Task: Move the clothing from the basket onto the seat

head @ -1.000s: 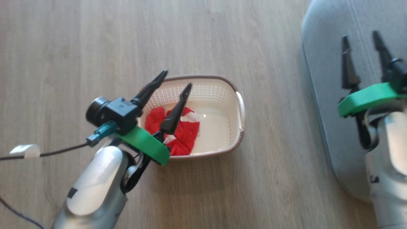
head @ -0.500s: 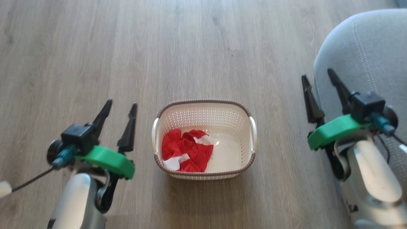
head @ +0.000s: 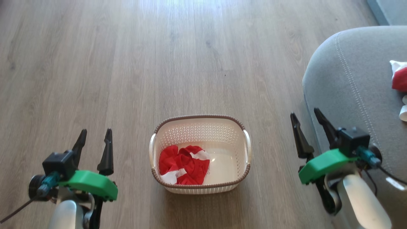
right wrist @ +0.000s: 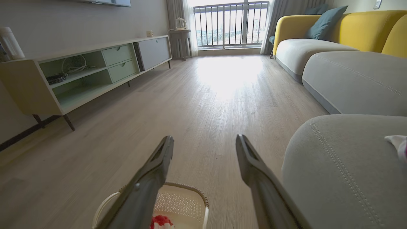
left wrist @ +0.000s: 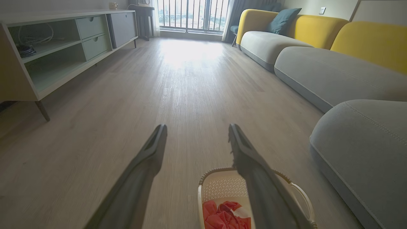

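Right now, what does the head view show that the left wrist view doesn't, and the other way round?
Head view adds: the right hand, open near the edge of the seat, and a red and white garment lying on that seat. Left wrist view adds: a long cabinet, a yellow sofa back, a teal cushion and a balcony railing. Shared: the open left hand, the basket with red clothing in it, the seat and the wood floor.
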